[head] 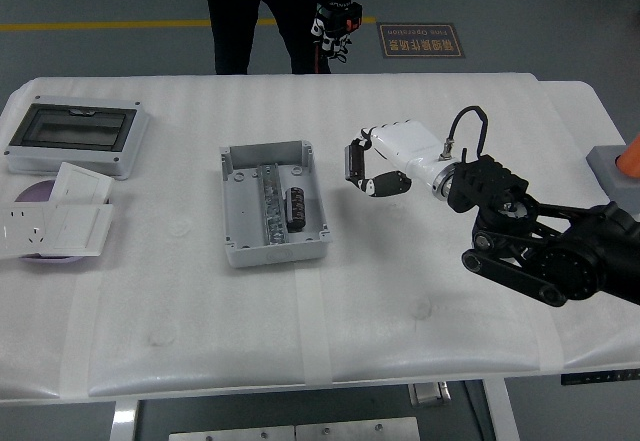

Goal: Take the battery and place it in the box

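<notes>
The open grey box (246,201) lies left of the table's middle, with a metal rail down its inside. A small black ribbed battery (297,206) lies inside the box, on its right side. My right hand (368,173), white with black fingertips, hovers just right of the box's upper right corner. Its fingers (352,159) are spread apart and hold nothing. Its black arm (540,241) comes in from the right edge. The left arm is out of view.
A grey enclosure with a dark clear lid (75,136) sits at the far left. White socket panels (50,229) and a purple disc (36,195) lie below it. An orange object on a grey base (612,166) stands at the right edge. A person (335,21) stands behind the table.
</notes>
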